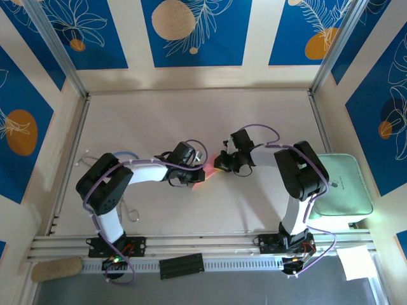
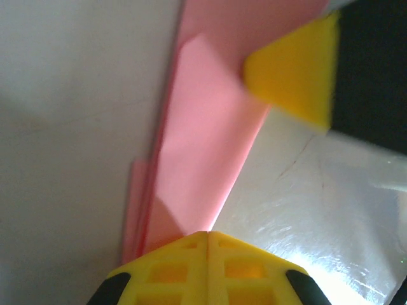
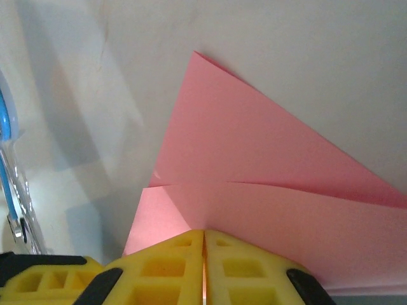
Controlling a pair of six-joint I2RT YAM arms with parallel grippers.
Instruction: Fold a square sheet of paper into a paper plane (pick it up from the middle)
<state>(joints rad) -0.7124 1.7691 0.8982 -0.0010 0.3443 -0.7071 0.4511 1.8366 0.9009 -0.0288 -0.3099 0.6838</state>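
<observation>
Left gripper (image 2: 207,236) and right gripper (image 3: 203,232), fingers pressed together, each press down on the creased pink paper (image 3: 254,159) from opposite sides at mid-table (image 1: 159,121).

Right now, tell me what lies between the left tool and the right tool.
The folded pink paper: in the top view it bridges the gap from left tool to right tool; the wrist views show each shut, pressing on it.

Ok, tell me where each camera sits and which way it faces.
Top external: above and behind, looking down at the table; left arm and right arm, paper between them.
Left wrist: on the left arm, looking along its shut left end effector at the paper.
Right wrist: likewise, right end effector pressing on paper.
Shared: all show the paper.
</observation>
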